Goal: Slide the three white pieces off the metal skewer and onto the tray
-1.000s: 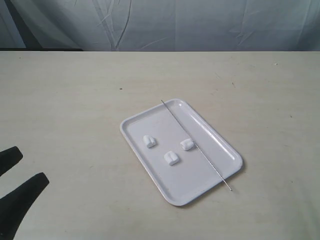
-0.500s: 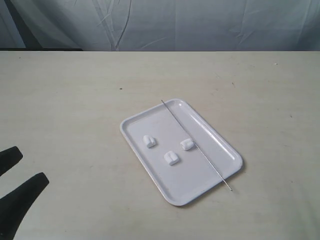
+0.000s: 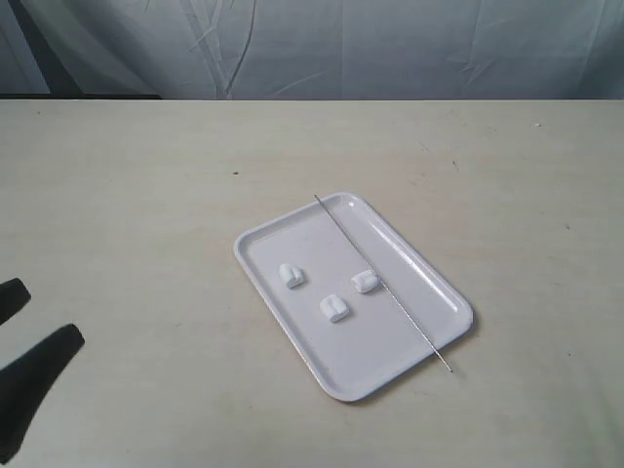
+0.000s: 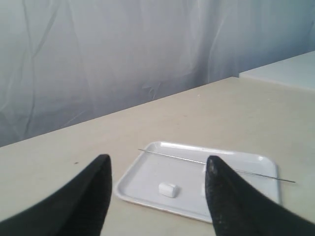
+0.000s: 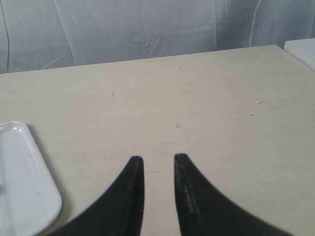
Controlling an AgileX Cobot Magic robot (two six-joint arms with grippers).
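Over table (image 3: 146, 195), left fingers (image 4: 88, 196) spread wide, empty; right fingers (image 5: 129, 196) narrowly parted, empty.

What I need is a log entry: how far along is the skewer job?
Done: the three white pieces lie loose on the white tray, none threaded on the metal skewer, which rests bare across it. In hand: nothing; the left gripper is open and empty beside the tray, and the right gripper holds nothing over bare table. Left: threading all three pieces.
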